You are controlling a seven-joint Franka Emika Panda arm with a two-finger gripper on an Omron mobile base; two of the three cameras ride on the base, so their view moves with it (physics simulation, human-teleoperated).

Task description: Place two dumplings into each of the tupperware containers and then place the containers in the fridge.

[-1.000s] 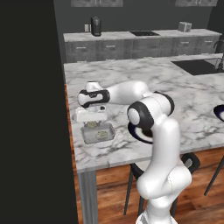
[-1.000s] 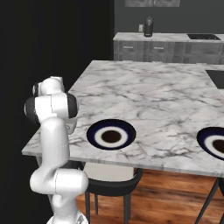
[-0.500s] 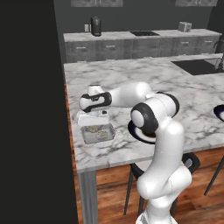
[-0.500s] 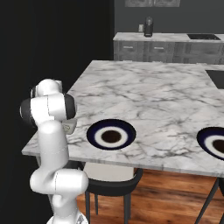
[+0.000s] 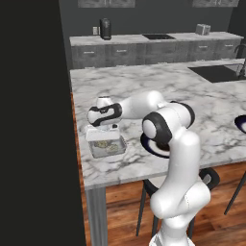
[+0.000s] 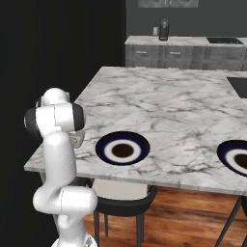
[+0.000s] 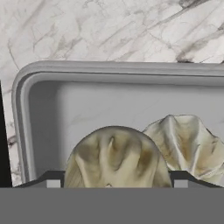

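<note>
Hidden and cut-off parts around the marble island

In the hand view the nearer dumpling [image 7: 114,156] loses its lower part to the bottom edge, and the second dumpling [image 7: 186,146] behind it runs off right, as does the tupperware container [image 7: 26,109]. In the right base view the arm covers the container; the far-right plate [image 6: 235,158] is cropped.

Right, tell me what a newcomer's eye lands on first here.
The white arm bends low over the near left corner of the marble counter, its claw closed on a dumpling just above a grey tupperware container. In the hand view one pale folded dumpling lies in that container and another is held between the fingers over it. A dark blue plate with a white ring sits beside the arm.
</note>
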